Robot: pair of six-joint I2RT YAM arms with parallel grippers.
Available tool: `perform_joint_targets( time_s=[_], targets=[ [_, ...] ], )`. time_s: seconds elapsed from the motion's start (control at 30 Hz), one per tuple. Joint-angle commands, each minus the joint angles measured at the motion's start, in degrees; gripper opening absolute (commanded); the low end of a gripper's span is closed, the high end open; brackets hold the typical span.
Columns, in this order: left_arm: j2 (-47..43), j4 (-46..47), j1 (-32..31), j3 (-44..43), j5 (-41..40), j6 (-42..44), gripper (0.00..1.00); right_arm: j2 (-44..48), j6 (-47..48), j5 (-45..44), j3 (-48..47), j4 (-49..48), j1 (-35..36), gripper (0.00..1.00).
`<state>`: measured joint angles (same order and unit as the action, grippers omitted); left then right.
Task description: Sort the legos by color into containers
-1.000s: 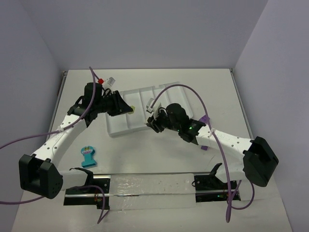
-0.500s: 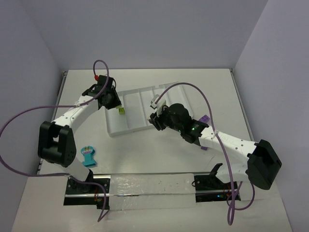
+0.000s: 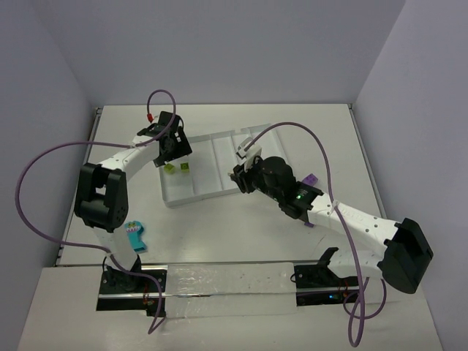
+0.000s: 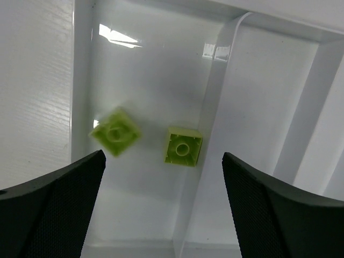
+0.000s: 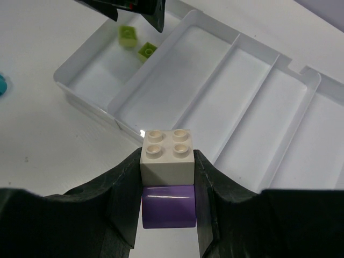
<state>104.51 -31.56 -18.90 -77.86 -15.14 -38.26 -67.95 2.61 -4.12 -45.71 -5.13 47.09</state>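
Two lime bricks (image 4: pixel 183 146) beneath left gripper (image 4: pixel 162 161)

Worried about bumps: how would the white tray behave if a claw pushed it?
The white tray looks like thin glossy plastic, so probably light and apt to slide on the smooth table. Its divider walls likely keep it fairly stiff. Wide and low, it seems unlikely to tip.

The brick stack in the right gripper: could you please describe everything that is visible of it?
The stack is two glossy plastic pieces: a cream-white square brick with four round studs on top, and a purple brick fixed under it. The right gripper is shut on the stack, clamping it from both sides. Nothing else seems to touch it. In the wrist view the white tray lies beyond it.
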Motion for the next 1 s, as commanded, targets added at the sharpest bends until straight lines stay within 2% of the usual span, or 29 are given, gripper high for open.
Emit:
perform_joint_targets(
  time_s=[0.0, 0.1, 0.17, 0.3, 0.4, 0.47, 0.53, 0.67, 0.83, 0.97],
  targets=[
    [-2.8, -1.5, -0.3, -2.4, -0.1, 0.0, 0.99, 1.0, -3.3, -3.9, -2.2, 0.1, -0.1, 0.0],
    [-7.6, -1.4, -1.4, -1.5, 1.9, 0.9, 0.99, -1.5, -5.9, -2.5, -6.1, 5.8, -0.5, 0.0],
    [-10.5, 0.1, -1.9, -0.1, 6.2, 1.8, 0.99, -3.5, -7.4, -0.7, -9.3, 8.7, -0.9, 0.0],
    [-20.4, 8.1, -2.4, 9.6, 14.9, 1.9, 0.93, -6.1, -12.0, -0.2, -12.5, 11.3, -1.6, 0.0],
    [-25.8, 14.3, -2.2, 14.7, 23.3, 1.0, 0.93, -7.5, -16.3, 7.6, -14.0, 11.1, -4.2, 0.0],
    [-26.3, 13.8, -2.0, 15.2, 25.7, 0.6, 0.93, -8.2, -19.0, 10.4, -14.7, 11.2, -6.5, 0.0],
    [-27.5, 14.3, -2.0, 16.3, 29.0, 0.9, 0.94, -9.4, -22.5, 16.9, -15.4, 10.8, -9.5, 0.0],
    [-32.0, 21.0, -1.8, 21.2, 34.3, 1.0, 0.95, -12.0, -27.4, 28.1, -17.0, 10.2, -13.9, 0.0],
    [-34.2, 26.2, -0.7, 25.0, 43.2, -1.1, 0.96, -14.1, -30.5, 34.0, -18.7, 10.1, -15.8, 0.0],
    [-36.8, 37.5, -0.3, 30.6, 49.0, -5.2, 0.96, -14.5, -33.0, 37.2, -19.7, 9.0, -16.3, 0.0]
  ],
)
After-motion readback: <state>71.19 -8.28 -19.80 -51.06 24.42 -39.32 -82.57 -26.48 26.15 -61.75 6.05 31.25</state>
